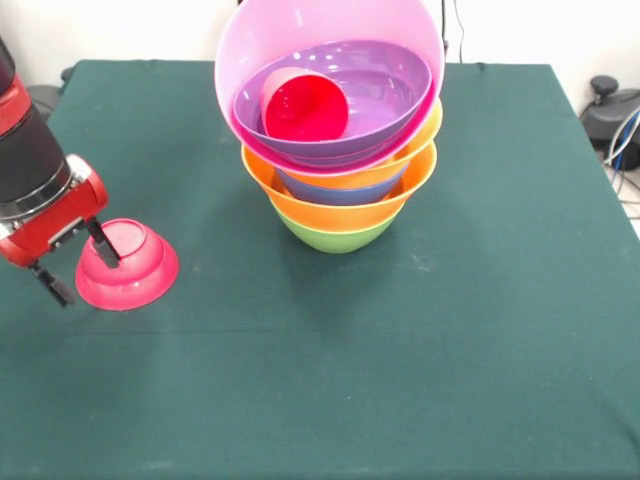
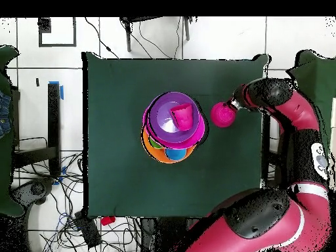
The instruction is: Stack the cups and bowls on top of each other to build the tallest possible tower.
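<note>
The tower [image 1: 335, 150] stands toward the far middle of the green table [image 1: 400, 380]: a green bowl [image 1: 335, 236] at the bottom, two orange bowls [image 1: 340, 205] above it with a blue one nested between, then a tilted pink bowl [image 1: 300, 40] holding a purple bowl [image 1: 370, 95] and a red cup [image 1: 305, 105] lying on its side. Well apart from it, a small red bowl [image 1: 127, 265] sits upside down. The tool [image 1: 78, 260] has its fingers apart, one over that bowl's side, the other outside its rim.

The worktop [image 1: 500, 300] is covered with plain dark green cloth. The nested pile of glossy plastic bowls [image 1: 340, 190] shows green at the base, then orange, blue, orange, pink and purple, with a red plastic cup [image 1: 305, 108] inside. The small upside-down plastic bowl [image 1: 128, 265] is pinkish red. The arm [image 1: 30, 170] is red and black.
</note>
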